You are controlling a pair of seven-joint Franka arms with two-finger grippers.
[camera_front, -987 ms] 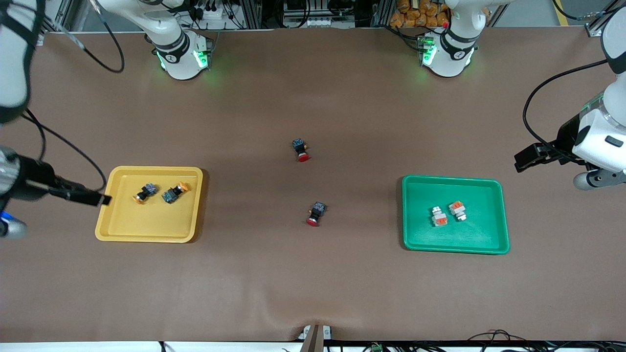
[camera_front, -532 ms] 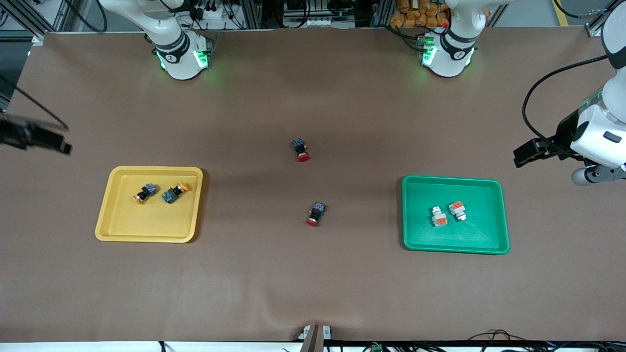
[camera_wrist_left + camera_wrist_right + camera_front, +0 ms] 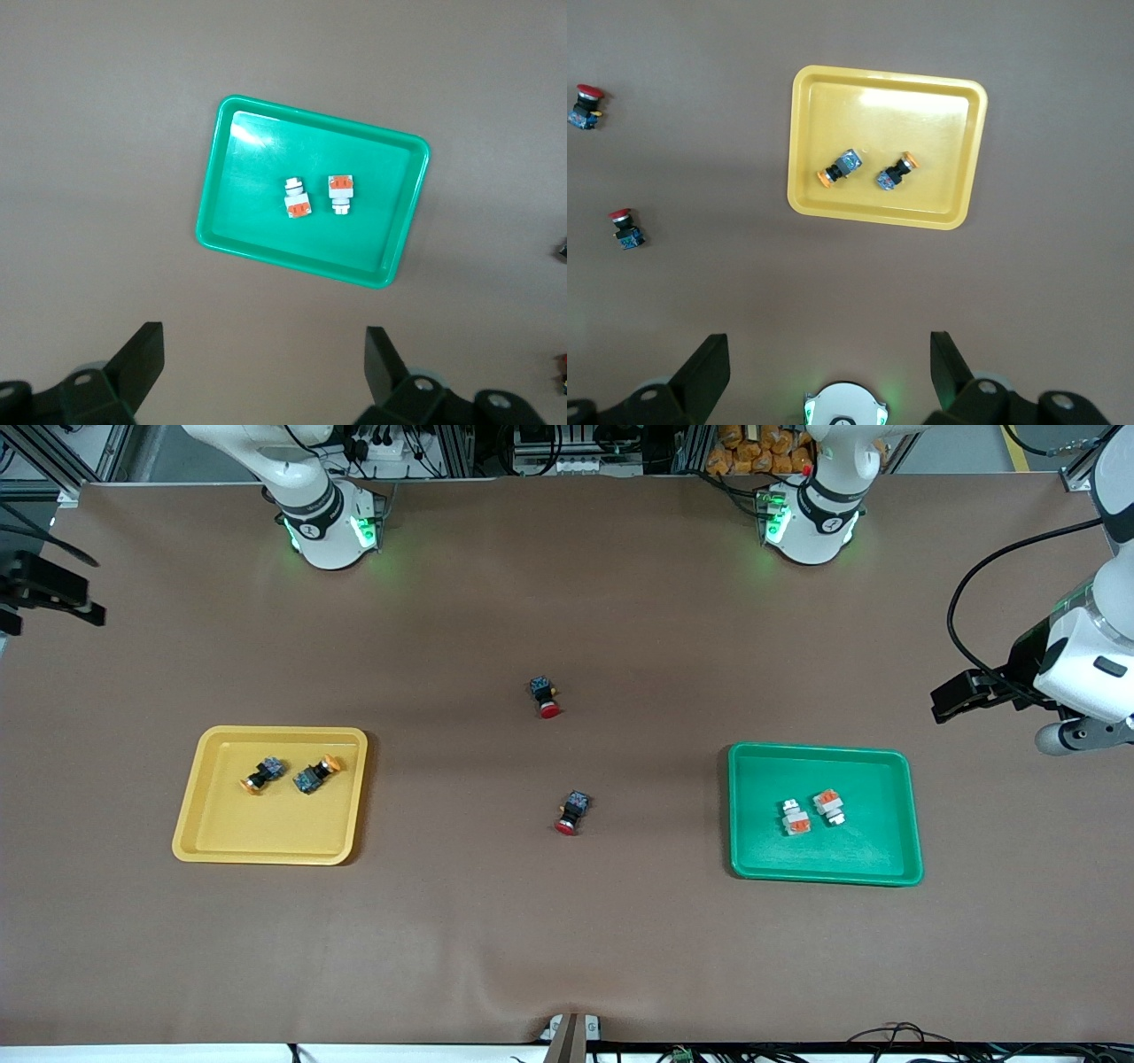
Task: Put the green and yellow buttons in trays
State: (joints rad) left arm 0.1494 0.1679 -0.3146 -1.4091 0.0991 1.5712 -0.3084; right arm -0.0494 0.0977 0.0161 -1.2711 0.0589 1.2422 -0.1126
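The yellow tray (image 3: 266, 831) lies toward the right arm's end of the table and holds two yellow-capped buttons (image 3: 262, 774) (image 3: 315, 774). The green tray (image 3: 846, 856) lies toward the left arm's end and holds two white-and-orange buttons (image 3: 795, 818) (image 3: 829, 806). My right gripper (image 3: 55, 591) (image 3: 830, 350) hangs open and empty, high over the table's edge at the right arm's end. My left gripper (image 3: 963, 695) (image 3: 263, 341) is open and empty too, high over bare table beside the green tray (image 3: 248, 177). The right wrist view shows the yellow tray (image 3: 921, 115) from above.
Two dark switches with red caps lie on the brown mat mid-table, one (image 3: 546, 696) farther from the front camera, one (image 3: 573, 812) nearer. Both arm bases (image 3: 328, 522) (image 3: 811, 518) stand along the robots' side of the table.
The right gripper has lifted away from the yellow tray's edge and moved toward the robots' side of the table. The left arm has barely shifted. Nothing on the table has moved.
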